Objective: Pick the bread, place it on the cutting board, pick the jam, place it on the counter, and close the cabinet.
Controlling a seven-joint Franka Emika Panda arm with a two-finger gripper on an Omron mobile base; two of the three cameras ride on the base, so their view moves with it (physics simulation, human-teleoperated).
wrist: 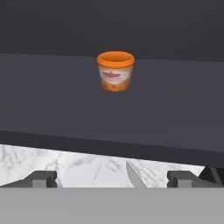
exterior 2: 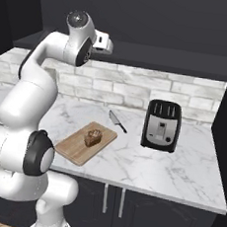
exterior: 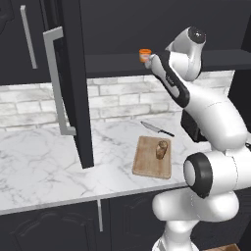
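the arm reaches up toward the open cabinet [exterior: 68,73], where the jam [wrist: 115,71] stands upright on the dark shelf [wrist: 52,100], set back from its front edge and apart from everything else. the gripper [wrist: 112,178] faces it from in front of the shelf edge, its fingers [wrist: 43,178] spread wide with nothing between them and not yet near the jar.

the jam is a squat round tub, orange with a paler label band under a flared rim. it looks light and rigid, with smooth, likely slick walls; the best hold seems to be across the middle of the body, below the rim, with the fingers level so it does not tip.

below, the bread [exterior: 162,149] already stands on the board [exterior: 147,164], a brown, rough-crusted piece on pale wood with rounded corners. a knife [exterior: 157,129] with a dark handle lies just behind the board on the counter [exterior: 44,162], white marble with grey veins. a glossy black toaster [exterior 2: 162,125] sits well to the right of the board. the cabinet's door hangs open, matte black with a long silver bar handle [exterior: 56,83].
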